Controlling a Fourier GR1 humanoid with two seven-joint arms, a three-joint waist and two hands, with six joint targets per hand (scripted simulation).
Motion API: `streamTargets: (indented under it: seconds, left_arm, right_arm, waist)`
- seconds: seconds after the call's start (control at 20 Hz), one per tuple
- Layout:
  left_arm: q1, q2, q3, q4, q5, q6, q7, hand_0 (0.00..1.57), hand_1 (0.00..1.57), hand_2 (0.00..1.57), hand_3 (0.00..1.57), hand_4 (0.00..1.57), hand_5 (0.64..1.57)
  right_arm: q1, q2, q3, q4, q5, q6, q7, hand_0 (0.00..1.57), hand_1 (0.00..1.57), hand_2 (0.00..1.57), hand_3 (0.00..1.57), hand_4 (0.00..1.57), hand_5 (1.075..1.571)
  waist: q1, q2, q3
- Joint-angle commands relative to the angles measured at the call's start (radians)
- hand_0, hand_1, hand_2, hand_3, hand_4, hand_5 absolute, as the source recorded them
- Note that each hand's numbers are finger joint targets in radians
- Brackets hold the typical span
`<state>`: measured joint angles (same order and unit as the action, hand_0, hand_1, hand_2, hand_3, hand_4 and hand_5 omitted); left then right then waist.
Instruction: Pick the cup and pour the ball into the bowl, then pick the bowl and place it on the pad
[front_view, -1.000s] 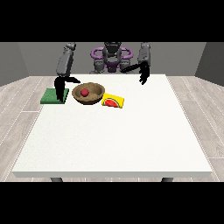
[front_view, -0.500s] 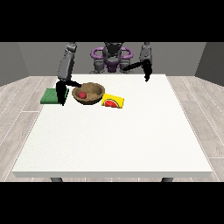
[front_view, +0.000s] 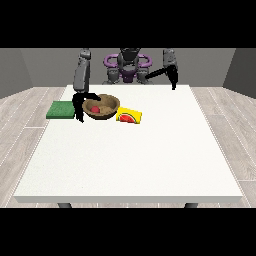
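Reaching for bowl: hand at the view's left (front_view: 80, 106) has fingers open at the wooden bowl (front_view: 103, 107)'s 9 o'clock rim.
Ball: red ball (front_view: 95, 109) inside bowl.
Pad: green pad (front_view: 61, 109) at bowl's 9 o'clock.
Other hand: hand at the view's right (front_view: 173, 76) raised; fingers cannot tell.

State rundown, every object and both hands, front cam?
bowl: upright on the table, ball inside
ball: red, in the bowl
pad: green, flat, nothing on it
watermelon cup: on its side beside the bowl
hand at the view's left: at the bowl's rim
hand at the view's right: raised, holding nothing
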<state>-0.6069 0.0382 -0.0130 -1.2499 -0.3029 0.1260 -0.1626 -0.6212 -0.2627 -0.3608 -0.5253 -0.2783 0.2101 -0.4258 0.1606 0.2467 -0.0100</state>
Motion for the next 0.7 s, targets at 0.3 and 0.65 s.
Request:
streamTargets:
  seconds: [0.3, 0.65]
  left_arm:
    - [0.018, 0.021, 0.008, -0.047, 0.025, -0.044, 0.022, 0.0, 0.0, 0.0, 0.0, 0.0, 1.566]
    - [0.016, 0.028, 0.022, -0.035, 0.049, -0.07, 0.022, 0.0, 0.0, 0.0, 0.0, 0.0, 1.569]
  right_arm:
    - [-0.007, 0.031, 0.011, 0.108, 0.008, -0.107, 0.109, 0.64, 0.64, 0.3, 0.0, 0.56, 1.571]
    - [0.017, 0.005, 0.096, 0.115, 0.124, -0.236, 0.141, 1.57, 1.57, 1.57, 1.57, 1.03, 1.551]
  waist:
    - [0.027, 0.009, 0.0102]
    - [0.031, -0.009, 0.0094]
